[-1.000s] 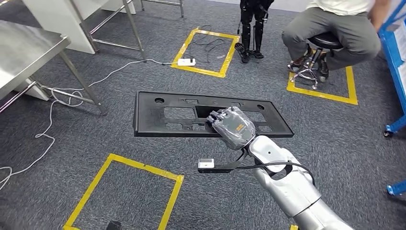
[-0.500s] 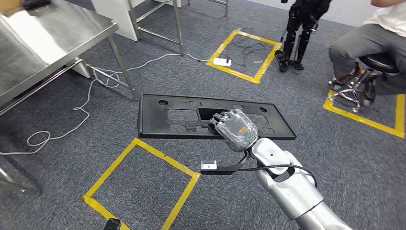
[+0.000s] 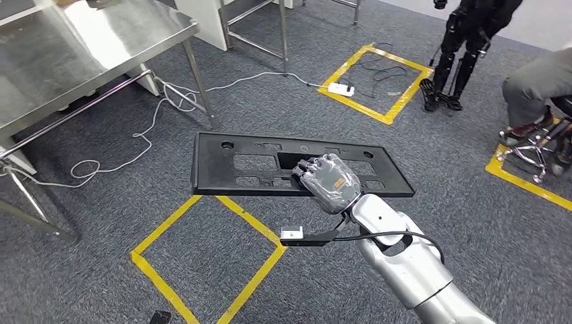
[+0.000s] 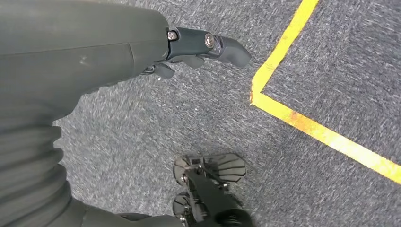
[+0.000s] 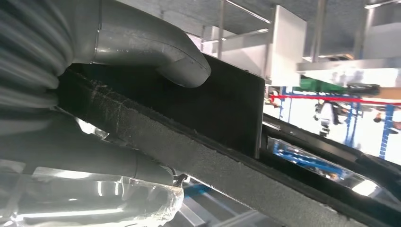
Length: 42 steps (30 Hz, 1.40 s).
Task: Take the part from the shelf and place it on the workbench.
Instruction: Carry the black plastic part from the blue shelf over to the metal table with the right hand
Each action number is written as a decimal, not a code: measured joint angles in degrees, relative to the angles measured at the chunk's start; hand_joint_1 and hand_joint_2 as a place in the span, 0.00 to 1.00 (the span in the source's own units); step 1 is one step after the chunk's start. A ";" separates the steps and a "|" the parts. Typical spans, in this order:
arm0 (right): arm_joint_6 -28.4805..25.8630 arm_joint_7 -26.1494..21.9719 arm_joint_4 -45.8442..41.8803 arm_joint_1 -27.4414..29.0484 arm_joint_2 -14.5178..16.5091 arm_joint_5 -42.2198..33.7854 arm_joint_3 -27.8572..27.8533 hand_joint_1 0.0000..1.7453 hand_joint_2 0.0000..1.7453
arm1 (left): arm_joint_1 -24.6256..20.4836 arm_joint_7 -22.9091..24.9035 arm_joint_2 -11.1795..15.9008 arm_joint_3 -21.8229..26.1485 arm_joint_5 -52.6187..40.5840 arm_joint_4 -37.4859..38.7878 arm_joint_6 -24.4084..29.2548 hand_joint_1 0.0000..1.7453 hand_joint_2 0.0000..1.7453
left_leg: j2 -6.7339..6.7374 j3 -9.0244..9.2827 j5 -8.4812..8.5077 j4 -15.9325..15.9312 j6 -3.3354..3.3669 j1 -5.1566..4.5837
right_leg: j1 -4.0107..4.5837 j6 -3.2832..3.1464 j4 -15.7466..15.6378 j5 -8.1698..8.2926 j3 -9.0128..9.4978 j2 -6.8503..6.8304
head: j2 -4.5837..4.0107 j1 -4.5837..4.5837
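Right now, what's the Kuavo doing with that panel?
The right hand holds a long black plastic panel with cut-outs by its near edge, carried level above the grey carpet. A stainless steel workbench stands ahead to the left; the panel is not on it yet. The left hand hangs by the floor, holding nothing. A person sits on a stool at far right.
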 joint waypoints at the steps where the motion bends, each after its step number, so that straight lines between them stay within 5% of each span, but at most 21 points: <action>1: 0.00 0.00 -0.02 -0.13 0.03 0.01 0.00 1.00 1.00 | -0.12 -0.01 0.15 -0.01 -0.04 -0.05 0.00 0.00 1.00 | 1.40 1.87 0.85 -3.21 0.88 -0.79 | 0.13 -0.13 -0.13 -0.09 0.20 -0.67 | 0.00 0.06; 3: 0.01 0.00 -0.05 -0.20 0.08 0.01 0.01 1.00 1.00 | -0.44 -0.02 0.56 -0.01 -0.10 -0.21 0.02 0.00 1.00 | 3.04 3.23 0.87 -5.97 1.78 -1.88 | 0.06 -0.18 -0.42 -0.15 0.33 -2.08 | 0.00 0.02; 5: 0.02 -0.01 -0.12 -0.13 0.19 0.03 0.00 1.00 1.00 | -0.55 -0.01 0.78 0.00 -0.13 -0.32 0.04 0.00 1.00 | 1.75 3.78 1.52 -7.46 2.08 -1.79 | 0.16 -0.12 -0.83 -0.19 0.44 -3.12 | 0.00 -0.22; 7: 0.03 -0.02 -0.21 -0.32 0.27 0.02 -0.02 1.00 1.00 | -0.42 0.00 0.65 0.01 -0.12 -0.34 0.05 0.00 1.00 | 0.30 4.95 2.75 -9.67 2.41 -1.13 | 0.26 -0.09 0.56 -0.99 -0.14 -0.92 | 0.00 -0.25; 10: 0.19 -0.03 -0.17 -0.53 -0.05 -0.02 -0.03 1.00 1.00 | -0.63 0.02 0.13 0.02 -0.10 -0.31 -0.04 0.00 1.00 | -2.04 5.36 3.72 -10.76 2.08 -0.28 | -0.62 0.18 10.25 -4.55 -4.96 3.60 | 0.00 -0.22; 12: 0.34 -0.18 -0.02 -0.12 -0.39 -0.30 -0.02 1.00 1.00 | -0.61 0.03 -0.28 0.02 -0.11 -0.30 -0.13 0.00 1.00 | -4.08 5.13 3.81 -10.63 1.36 0.37 | -1.51 1.39 14.16 -5.13 -7.34 4.07 | 0.00 -0.20; 15: 0.38 -0.67 0.06 -0.13 -0.52 -1.21 -0.02 1.00 1.00 | -0.36 0.00 -0.62 0.02 -0.13 -0.28 -0.20 0.00 1.00 | -6.73 4.40 3.17 -9.14 -0.75 1.73 | -3.26 4.59 6.31 -1.13 -4.12 5.20 | 0.00 -0.16; 16: 0.41 -0.81 0.07 -0.28 -0.49 -1.40 -0.01 1.00 1.00 | -0.34 -0.03 -0.52 0.04 -0.13 -0.29 -0.20 0.00 1.00 | -7.45 3.78 2.65 -8.04 -1.57 2.03 | -3.64 4.98 3.45 -0.20 -2.77 5.99 | 0.00 0.00; 17: 0.44 -0.92 0.08 -0.35 -0.43 -1.50 0.01 1.00 1.00 | -0.32 -0.07 -0.41 0.07 -0.13 -0.30 -0.18 0.00 1.00 | -8.04 3.12 2.26 -7.12 -2.24 2.19 | -3.80 4.71 1.88 0.19 -1.98 6.59 | 0.00 0.08; 20: 0.50 -1.07 0.08 -0.35 -0.15 -1.67 0.09 1.00 1.00 | 0.24 -0.12 -0.19 0.15 -0.13 -0.27 -0.08 0.00 1.00 | -9.07 1.96 2.08 -6.24 -2.98 2.49 | -3.35 2.14 1.94 0.10 -1.98 5.96 | 0.00 -0.11; 22: 0.50 -1.07 0.07 -0.49 0.11 -1.70 0.13 1.00 1.00 | 0.60 -0.11 -0.17 0.20 -0.13 -0.24 -0.05 0.00 1.00 | -6.99 1.19 1.24 -4.62 -3.21 2.65 | -3.15 1.33 1.91 0.19 -1.88 5.13 | 0.00 -0.41; 25: 0.50 -1.07 0.05 -0.58 0.21 -1.72 0.15 1.00 1.00 | 0.43 -0.14 -0.20 0.21 -0.13 -0.23 0.00 0.00 1.00 | -2.44 -3.68 -3.28 5.18 -3.43 2.51 | -2.31 0.80 1.84 0.01 -1.69 3.69 | 0.01 -0.82; 27: 0.50 -1.07 0.06 -0.45 0.16 -1.71 0.17 1.00 1.00 | 0.43 -0.17 -0.29 0.21 -0.13 -0.22 0.00 0.00 1.00 | -1.91 -6.59 -4.76 10.44 -2.90 2.30 | -1.56 0.47 1.84 -0.23 -1.64 2.43 | 0.01 -0.82; 28: 0.50 -1.07 0.06 -0.41 0.16 -1.71 0.18 1.00 1.00 | 0.46 -0.20 -0.33 0.21 -0.13 -0.22 0.01 0.00 1.00 | -1.87 -6.45 -3.99 10.06 -2.26 2.00 | -1.14 0.29 1.84 -0.36 -1.51 1.79 | 0.01 -0.82; 29: 0.50 -1.07 0.06 -0.44 0.17 -1.71 0.19 1.00 1.00 | 0.47 -0.22 -0.35 0.21 -0.13 -0.23 0.01 0.00 1.00 | -1.62 -5.05 -2.34 7.42 -1.28 1.45 | -0.70 0.06 1.80 -0.52 -1.24 1.15 | 0.00 -0.82; 31: 0.50 -1.07 0.04 -0.55 0.21 -1.71 0.20 1.00 1.00 | 0.37 -0.26 -0.16 0.21 -0.14 -0.28 0.04 0.00 1.00 | 0.76 -0.86 0.69 -0.04 1.69 -0.34 | 0.03 -0.38 1.42 -0.87 -0.48 -0.18 | 0.00 -0.61; 33: 0.50 -1.09 0.03 -0.60 0.19 -1.70 0.20 1.00 1.00 | 0.08 -0.27 0.11 0.22 -0.15 -0.37 0.11 0.00 1.00 | 3.15 1.41 1.46 -4.26 3.57 -1.70 | 0.07 -0.43 0.79 -1.03 0.08 -1.66 | 0.00 -0.30; 36: 0.46 -1.13 -0.03 -0.44 0.27 -1.66 0.24 1.00 1.00 | 0.02 -0.26 0.31 0.24 -0.15 -0.45 0.17 0.00 1.00 | 1.82 3.17 2.20 -7.37 3.99 -1.92 | 0.03 -0.16 -0.23 -1.04 0.84 -3.23 | 0.00 -0.27; 39: 0.24 -1.16 -0.12 -0.35 0.04 -1.77 0.19 1.00 1.00 | 0.02 -0.28 0.00 0.26 -0.17 -0.43 0.14 0.00 1.00 | -0.40 5.38 4.24 -11.06 4.44 -0.77 | -0.08 -0.33 5.12 -2.93 -1.59 1.94 | 0.00 -0.22; 40: 0.14 -1.17 -0.10 -0.22 -0.15 -1.97 0.16 1.00 1.00 | -0.12 -0.29 -0.20 0.25 -0.20 -0.42 0.09 0.00 1.00 | -1.13 5.46 4.51 -11.30 4.29 -0.50 | -0.34 -0.23 8.64 -3.98 -3.59 3.44 | 0.00 -0.23; 42: 0.03 -1.23 -0.03 0.39 -0.58 -2.63 0.05 1.00 1.00 | -0.15 -0.28 -0.63 0.25 -0.24 -0.41 0.00 0.00 1.00 | -2.63 5.38 4.43 -11.18 3.10 0.02 | -1.11 0.64 13.54 -4.85 -6.99 4.24 | 0.00 -0.16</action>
